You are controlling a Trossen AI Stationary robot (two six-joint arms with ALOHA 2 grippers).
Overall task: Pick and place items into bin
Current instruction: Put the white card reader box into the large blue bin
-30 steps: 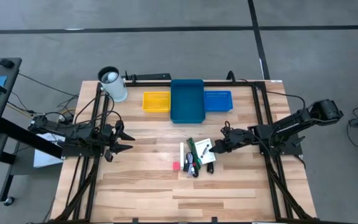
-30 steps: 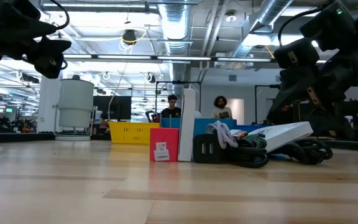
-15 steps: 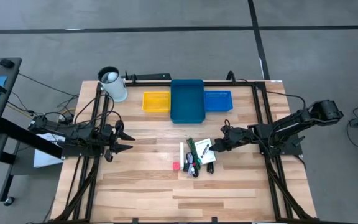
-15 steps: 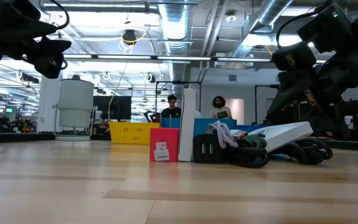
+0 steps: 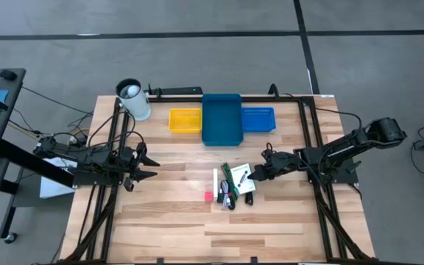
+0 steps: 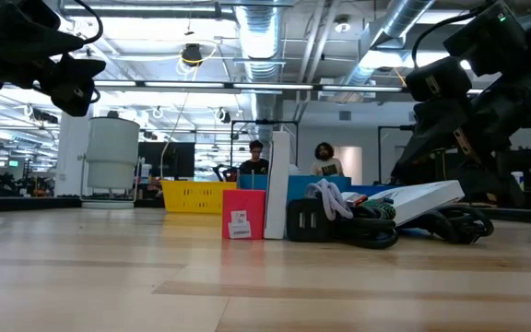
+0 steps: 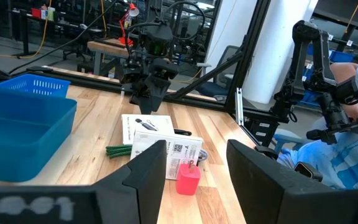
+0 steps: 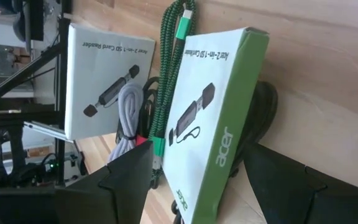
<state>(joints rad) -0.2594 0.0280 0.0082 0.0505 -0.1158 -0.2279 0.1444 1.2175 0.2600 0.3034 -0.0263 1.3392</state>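
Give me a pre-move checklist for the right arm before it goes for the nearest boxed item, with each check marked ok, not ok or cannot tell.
1. Right gripper open: ok, the jaws stand wide.
2. Lined up with the target: ok, the green-edged white box lies straight ahead between its fingers.
3. Box free to lift: ok, it rests tilted on a black cable, beside the green braided cable.
4. Dark blue bin open to receive: ok.
5. Left gripper out of the way: ok, at the table's left side.
6. Firm hold possible: cannot tell.
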